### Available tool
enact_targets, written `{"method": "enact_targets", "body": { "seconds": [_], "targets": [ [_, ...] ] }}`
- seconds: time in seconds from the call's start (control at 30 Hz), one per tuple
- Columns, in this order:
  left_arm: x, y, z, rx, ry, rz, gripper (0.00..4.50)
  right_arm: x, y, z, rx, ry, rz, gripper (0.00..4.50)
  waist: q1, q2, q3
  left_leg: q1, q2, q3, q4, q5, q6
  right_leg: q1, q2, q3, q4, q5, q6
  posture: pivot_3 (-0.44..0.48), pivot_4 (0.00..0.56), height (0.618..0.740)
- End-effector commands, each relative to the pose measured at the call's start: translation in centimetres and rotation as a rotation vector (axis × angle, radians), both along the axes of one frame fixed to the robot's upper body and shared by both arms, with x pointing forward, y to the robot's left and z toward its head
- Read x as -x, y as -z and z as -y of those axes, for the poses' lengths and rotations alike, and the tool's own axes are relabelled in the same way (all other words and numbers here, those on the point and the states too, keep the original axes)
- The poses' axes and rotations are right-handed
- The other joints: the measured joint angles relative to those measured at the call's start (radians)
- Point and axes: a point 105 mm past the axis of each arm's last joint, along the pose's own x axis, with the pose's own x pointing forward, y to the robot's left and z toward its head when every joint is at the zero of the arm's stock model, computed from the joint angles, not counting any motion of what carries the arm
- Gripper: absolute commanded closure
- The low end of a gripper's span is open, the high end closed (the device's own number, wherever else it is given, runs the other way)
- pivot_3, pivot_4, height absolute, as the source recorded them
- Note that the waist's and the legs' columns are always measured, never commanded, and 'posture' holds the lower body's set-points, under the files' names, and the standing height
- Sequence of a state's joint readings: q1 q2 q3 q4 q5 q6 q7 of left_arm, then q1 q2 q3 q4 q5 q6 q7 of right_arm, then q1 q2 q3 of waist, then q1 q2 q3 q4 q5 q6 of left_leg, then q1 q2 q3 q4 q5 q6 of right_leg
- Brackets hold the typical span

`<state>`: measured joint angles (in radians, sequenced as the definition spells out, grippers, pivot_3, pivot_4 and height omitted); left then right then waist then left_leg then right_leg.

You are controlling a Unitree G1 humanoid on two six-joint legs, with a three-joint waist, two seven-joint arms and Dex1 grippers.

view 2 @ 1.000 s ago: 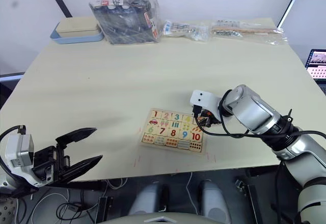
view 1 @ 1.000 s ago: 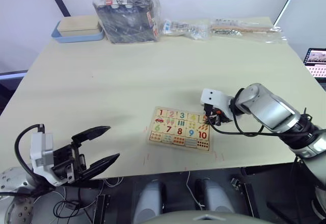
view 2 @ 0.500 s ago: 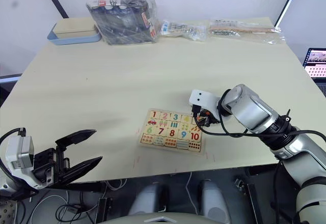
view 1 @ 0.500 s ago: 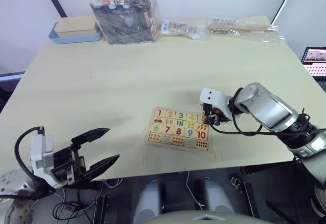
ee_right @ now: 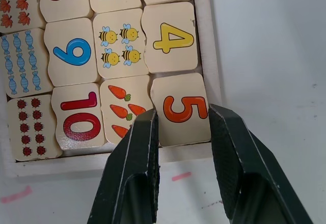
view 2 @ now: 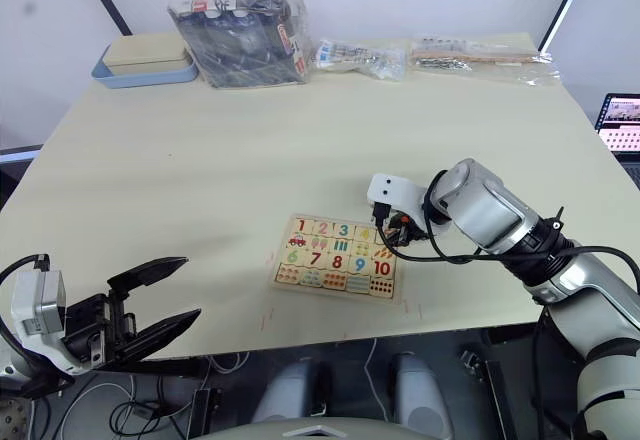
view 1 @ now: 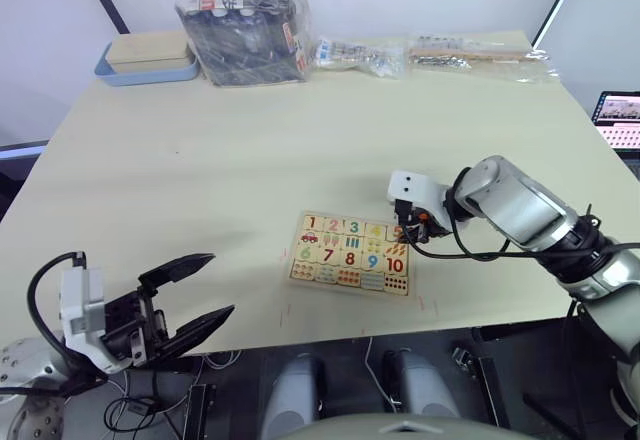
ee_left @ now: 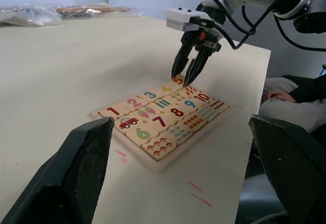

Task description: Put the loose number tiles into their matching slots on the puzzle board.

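The puzzle board (view 1: 297, 276) lies flat on the table, near its front edge. Tiles 1 (view 1: 313, 223), 2, 3 and 4 (ee_right: 173, 38) sit in the slots of its far row. My right gripper (ee_right: 181, 113) stands over the board's far right corner. Its fingers (ee_left: 195, 63) press both sides of the number 5 tile (ee_right: 181, 109). That tile rests slightly askew in the end slot, beside the carrot square. At the front left, near the table's edge, my left gripper (view 1: 220, 283) hangs open and holds nothing.
A blue tray with a wooden lid (view 1: 150, 58) and a plastic-wrapped bundle (view 1: 248, 25) stand at the table's far left. Clear bags of parts (view 1: 480, 57) lie along the far edge. A laptop screen (view 1: 615, 110) shows beyond the right edge.
The right gripper has shifted very slightly over the board's far right corner and stays around the 5 tile. The left gripper has not moved.
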<state>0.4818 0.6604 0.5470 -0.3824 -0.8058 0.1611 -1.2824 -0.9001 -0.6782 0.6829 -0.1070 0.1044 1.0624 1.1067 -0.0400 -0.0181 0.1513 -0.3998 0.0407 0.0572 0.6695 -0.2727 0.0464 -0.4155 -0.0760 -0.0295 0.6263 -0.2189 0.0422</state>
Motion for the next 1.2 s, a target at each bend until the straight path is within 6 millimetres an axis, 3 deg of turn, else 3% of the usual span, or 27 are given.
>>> {"method": "enact_targets", "body": {
  "seconds": [0.03, 0.83, 0.87, 0.9, 1.07, 1.2],
  "targets": [
    [0.23, -0.92, 0.09, -0.018, -0.004, 0.051, 0.00, 0.18, -0.19, -0.74, 0.006, -0.034, 0.004, 3.62, 0.000, 0.000, 0.000, 0.000, 0.000, 0.000, 0.000, 0.000, 0.000, 0.000, 0.000, 0.000, 0.000, 0.000, 0.000, 0.000, 0.150, 0.740],
    [0.02, -0.83, 0.23, -0.018, -0.002, 0.052, 0.00, 0.26, -0.01, -0.30, 0.022, -0.036, 0.002, 3.62, 0.002, 0.000, 0.000, 0.000, -0.001, 0.000, 0.000, 0.000, 0.000, 0.000, -0.002, -0.001, 0.000, 0.000, 0.000, 0.000, 0.150, 0.740],
    [0.01, -0.83, 0.23, -0.018, -0.001, 0.051, 0.00, 0.25, -0.01, -0.30, 0.022, -0.036, 0.002, 2.61, 0.002, 0.000, 0.000, 0.000, -0.001, 0.000, 0.000, 0.000, 0.000, 0.000, -0.002, -0.001, 0.000, 0.000, 0.000, 0.000, 0.150, 0.740],
    [0.01, -0.83, 0.23, -0.018, -0.001, 0.051, 0.00, 0.22, -0.02, -0.31, 0.021, -0.035, 0.005, 2.43, 0.002, 0.000, 0.000, 0.000, -0.001, 0.000, 0.000, 0.000, 0.000, 0.000, -0.002, -0.001, 0.000, 0.000, 0.000, 0.000, 0.150, 0.740],
    [0.03, -0.83, 0.21, -0.019, 0.000, 0.051, 0.00, 0.26, -0.12, -0.37, 0.017, -0.042, 0.011, 0.07, 0.002, 0.001, 0.000, -0.001, -0.001, 0.000, 0.000, 0.000, 0.000, 0.000, -0.003, -0.001, 0.000, 0.000, 0.000, 0.000, 0.150, 0.740],
    [0.01, -0.87, 0.24, -0.019, 0.002, 0.054, 0.00, 0.01, -0.76, -0.15, 0.005, -0.036, 0.035, 0.02, 0.002, 0.001, 0.001, -0.001, -0.002, 0.000, 0.000, 0.000, 0.000, -0.001, -0.003, -0.001, 0.000, 0.000, 0.000, 0.000, 0.150, 0.740]
  ]
}}
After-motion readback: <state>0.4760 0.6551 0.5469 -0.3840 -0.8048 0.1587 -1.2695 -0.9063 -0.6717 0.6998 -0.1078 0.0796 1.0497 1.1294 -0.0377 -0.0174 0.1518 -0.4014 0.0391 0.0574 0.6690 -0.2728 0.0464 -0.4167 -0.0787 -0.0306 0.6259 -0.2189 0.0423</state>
